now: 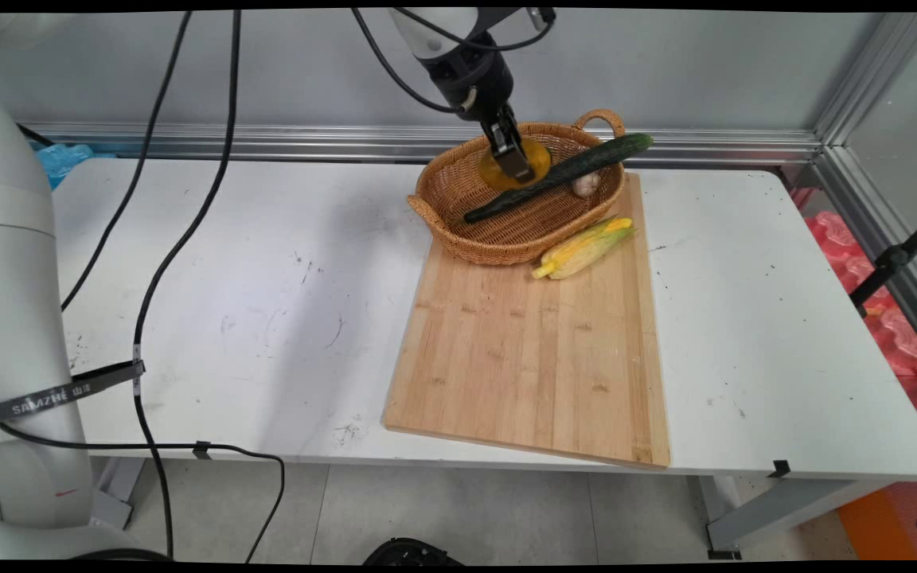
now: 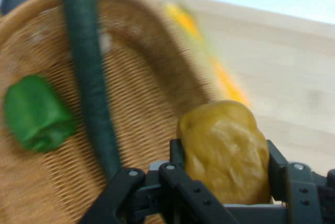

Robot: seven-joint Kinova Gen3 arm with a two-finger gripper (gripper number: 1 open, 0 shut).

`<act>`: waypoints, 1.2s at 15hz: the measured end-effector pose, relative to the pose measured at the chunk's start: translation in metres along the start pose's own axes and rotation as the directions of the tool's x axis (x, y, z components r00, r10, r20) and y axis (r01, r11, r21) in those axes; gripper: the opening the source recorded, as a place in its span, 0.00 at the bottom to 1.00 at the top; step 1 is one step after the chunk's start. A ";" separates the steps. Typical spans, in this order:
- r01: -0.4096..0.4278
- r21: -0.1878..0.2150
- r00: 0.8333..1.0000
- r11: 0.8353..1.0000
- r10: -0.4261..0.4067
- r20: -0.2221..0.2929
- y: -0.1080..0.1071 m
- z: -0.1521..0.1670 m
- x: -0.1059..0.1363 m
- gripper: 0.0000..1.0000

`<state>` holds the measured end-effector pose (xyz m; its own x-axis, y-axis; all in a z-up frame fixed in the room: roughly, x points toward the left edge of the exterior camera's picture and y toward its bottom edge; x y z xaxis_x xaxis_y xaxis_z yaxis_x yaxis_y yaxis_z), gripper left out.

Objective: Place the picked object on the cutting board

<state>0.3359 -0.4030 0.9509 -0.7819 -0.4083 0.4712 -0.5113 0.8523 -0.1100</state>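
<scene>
The main view is taken from above the near side of the white table [image 1: 267, 318], looking down across it toward the grey wall [image 1: 705, 72]. The hand view is taken from the arm's hand, along the black two-finger gripper [image 2: 225, 182], at close range. Both views share the oval woven wicker basket [image 1: 458, 191] [image 2: 152, 109] and the long dark green cucumber [image 1: 562, 175] [image 2: 89, 77].

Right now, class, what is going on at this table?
The arm's end effector is shut on a yellow potato-like vegetable over the wicker basket. A cucumber lies across the basket, a green pepper and garlic inside. Corn rests on the cutting board.
</scene>
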 end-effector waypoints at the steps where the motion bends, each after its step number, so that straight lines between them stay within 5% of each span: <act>1: -0.013 -0.014 1.000 1.000 0.013 -0.001 0.006 -0.002 0.002 0.00; 8: -0.179 -0.131 0.984 0.975 0.178 -0.022 0.065 0.009 0.012 0.00; 18: -0.413 -0.255 0.910 0.874 0.408 -0.077 0.139 0.084 0.015 0.00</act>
<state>0.2231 -0.3179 0.8696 -0.8922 0.0014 0.4516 -0.0327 0.9972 -0.0677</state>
